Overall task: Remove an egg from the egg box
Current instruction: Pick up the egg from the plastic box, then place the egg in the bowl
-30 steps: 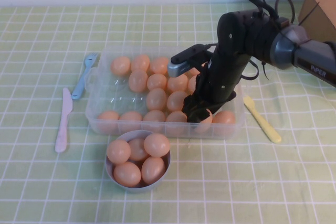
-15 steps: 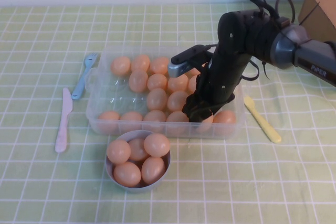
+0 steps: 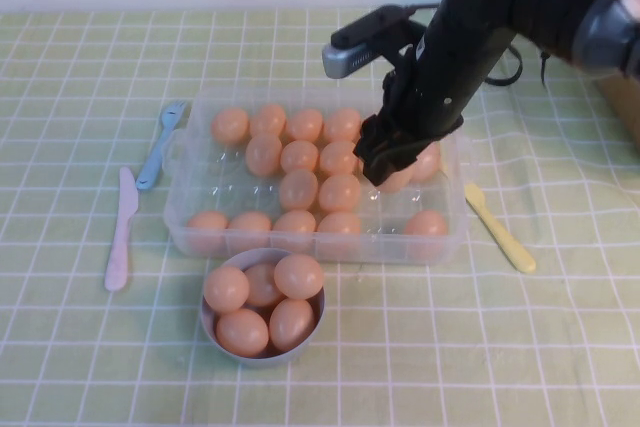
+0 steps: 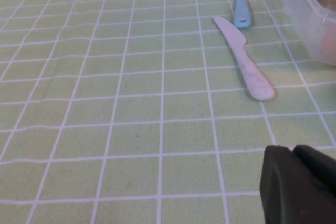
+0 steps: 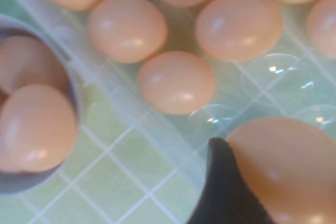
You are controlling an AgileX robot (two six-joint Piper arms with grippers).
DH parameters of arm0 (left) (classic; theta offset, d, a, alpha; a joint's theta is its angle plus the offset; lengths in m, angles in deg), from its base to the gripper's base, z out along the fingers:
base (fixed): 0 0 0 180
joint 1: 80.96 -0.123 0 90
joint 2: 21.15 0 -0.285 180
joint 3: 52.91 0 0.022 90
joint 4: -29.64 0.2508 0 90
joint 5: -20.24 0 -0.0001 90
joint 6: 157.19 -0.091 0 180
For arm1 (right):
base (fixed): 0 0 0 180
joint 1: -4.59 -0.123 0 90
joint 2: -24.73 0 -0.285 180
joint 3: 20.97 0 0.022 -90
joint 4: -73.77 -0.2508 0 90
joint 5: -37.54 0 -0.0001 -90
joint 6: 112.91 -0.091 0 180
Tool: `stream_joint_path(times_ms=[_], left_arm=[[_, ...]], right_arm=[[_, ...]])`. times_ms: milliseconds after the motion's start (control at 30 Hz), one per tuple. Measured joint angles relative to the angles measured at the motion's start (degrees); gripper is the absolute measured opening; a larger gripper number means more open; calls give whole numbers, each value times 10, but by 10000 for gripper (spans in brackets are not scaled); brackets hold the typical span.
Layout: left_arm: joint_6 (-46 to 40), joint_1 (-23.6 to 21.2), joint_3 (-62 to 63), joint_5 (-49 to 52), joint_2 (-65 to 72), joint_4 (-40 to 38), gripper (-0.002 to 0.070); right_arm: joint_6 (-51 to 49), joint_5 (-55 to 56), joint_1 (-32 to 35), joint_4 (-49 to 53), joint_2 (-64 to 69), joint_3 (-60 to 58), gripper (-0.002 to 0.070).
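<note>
My right gripper (image 3: 388,159) is shut on an egg (image 3: 414,169) and holds it raised above the right part of the egg box (image 3: 178,209), a clear plastic tray with many peach-orange eggs in its cups. In the right wrist view the held egg (image 5: 286,166) sits against a dark finger (image 5: 223,192), with the tray's eggs below. My left gripper (image 4: 299,184) is low over bare tablecloth left of the tray and does not show in the high view.
A small grey bowl (image 3: 318,319) with several eggs stands just in front of the tray. A pale pink knife (image 3: 120,227) and a blue fork (image 3: 160,142) lie to the tray's left. A yellow knife (image 3: 500,227) lies to its right.
My right gripper has risen out of the tray's front right part with the egg in it, straight up.
</note>
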Motion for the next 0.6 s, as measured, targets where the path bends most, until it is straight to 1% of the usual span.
stream_joint_path(times_ms=[133, 267, 467, 600], left_arm=[[0, 0, 0, 0, 0, 0, -5], [3, 0, 0, 0, 0, 0, -5], [0, 0, 0, 0, 0, 0, -5], [0, 0, 0, 0, 0, 0, -5]], right_arm=[[0, -7, -26, 11, -35, -1, 370], [0, -9, -76, 18, -62, -7, 370], [0, -10, -157, 18, -64, -15, 369], [0, -10, -192, 26, -64, -33, 369]])
